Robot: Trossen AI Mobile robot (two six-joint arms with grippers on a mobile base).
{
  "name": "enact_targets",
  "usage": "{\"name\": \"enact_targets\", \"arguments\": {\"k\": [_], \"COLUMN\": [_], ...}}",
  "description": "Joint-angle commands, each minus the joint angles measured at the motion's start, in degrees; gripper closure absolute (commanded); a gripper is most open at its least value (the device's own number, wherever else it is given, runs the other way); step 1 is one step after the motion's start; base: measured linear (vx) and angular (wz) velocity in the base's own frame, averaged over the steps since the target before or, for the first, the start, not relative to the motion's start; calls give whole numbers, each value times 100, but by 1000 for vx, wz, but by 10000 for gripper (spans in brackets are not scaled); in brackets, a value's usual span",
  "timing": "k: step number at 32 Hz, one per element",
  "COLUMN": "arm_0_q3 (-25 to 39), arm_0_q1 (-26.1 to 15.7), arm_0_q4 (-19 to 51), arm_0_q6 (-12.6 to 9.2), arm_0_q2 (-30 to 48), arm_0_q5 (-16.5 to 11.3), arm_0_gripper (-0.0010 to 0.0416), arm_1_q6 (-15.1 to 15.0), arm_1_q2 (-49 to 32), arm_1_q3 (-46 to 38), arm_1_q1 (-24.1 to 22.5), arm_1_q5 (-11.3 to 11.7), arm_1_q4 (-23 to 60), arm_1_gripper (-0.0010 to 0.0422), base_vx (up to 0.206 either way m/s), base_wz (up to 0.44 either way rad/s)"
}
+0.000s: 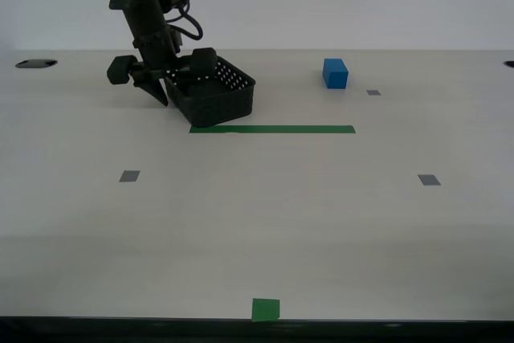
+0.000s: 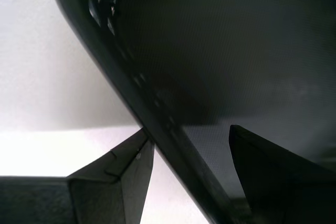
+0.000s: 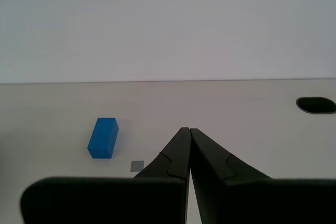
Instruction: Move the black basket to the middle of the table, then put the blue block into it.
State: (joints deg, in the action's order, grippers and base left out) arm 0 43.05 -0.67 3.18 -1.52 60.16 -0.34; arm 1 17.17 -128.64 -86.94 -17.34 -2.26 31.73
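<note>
Second claw [image 2: 191, 153] astride the rim of the small perforated black plastic basket [image 1: 211, 90], tilted beside the green tape strip [image 1: 272, 128] for dragging centreward; first claw [image 3: 189, 130] closed, empty.

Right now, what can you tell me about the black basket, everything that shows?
The black basket is a small rectangular tub of what looks like black plastic, with rounded corners and rows of round holes in its walls. It sits tilted, its side toward the exterior view's left raised, just behind the end of the green tape strip on the table. My second hand straddles its rim, one finger inside, one outside. Nothing shows inside it.
</note>
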Motion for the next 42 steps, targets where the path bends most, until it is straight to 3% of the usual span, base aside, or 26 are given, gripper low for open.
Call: {"name": "enact_targets", "arguments": {"k": [1, 3, 5, 6, 17, 23, 35, 39, 42], "arm_0_q3": [7, 7, 7, 7, 7, 7, 7, 7, 7], "arm_0_q1": [-4, -9, -11, -11, -13, -15, -13, -15, -15], "arm_0_q4": [-11, -9, -11, -13, 2, 13, 57, 223, 337], "arm_0_q6": [-2, -2, -4, -2, -2, -2, 2, 2, 4], "arm_0_q2": [0, 0, 0, 0, 0, 0, 0, 0, 0], "arm_0_q5": [-2, -4, -2, -2, -2, -2, -2, -2, -2], "arm_0_gripper": [406, 405, 405, 406, 405, 406, 406, 406, 406], "arm_1_q6": [22, 17, -105, -105, -166, -262, -260, -284, -568], "arm_1_q2": [-44, -46, -44, -44, 9, 50, 85, 85, 85], "arm_1_q3": [-96, -107, -140, -140, -219, -697, -1023, -1019, -1001], "arm_1_q1": [-4, -4, -4, -4, -92, -645, -1895, -1993, -1969], "arm_1_q5": [-31, -116, -345, -485, -492, -466, -466, -313, -120], "arm_1_q4": [63, 28, 37, 35, 409, 1263, 1340, 1344, 1403], "arm_1_gripper": [276, 326, 418, 410, 414, 414, 412, 412, 412], "base_vx": [0, 0, 0, 0, 0, 0, 0, 0, 0], "base_wz": [0, 0, 0, 0, 0, 0, 0, 0, 0]}}
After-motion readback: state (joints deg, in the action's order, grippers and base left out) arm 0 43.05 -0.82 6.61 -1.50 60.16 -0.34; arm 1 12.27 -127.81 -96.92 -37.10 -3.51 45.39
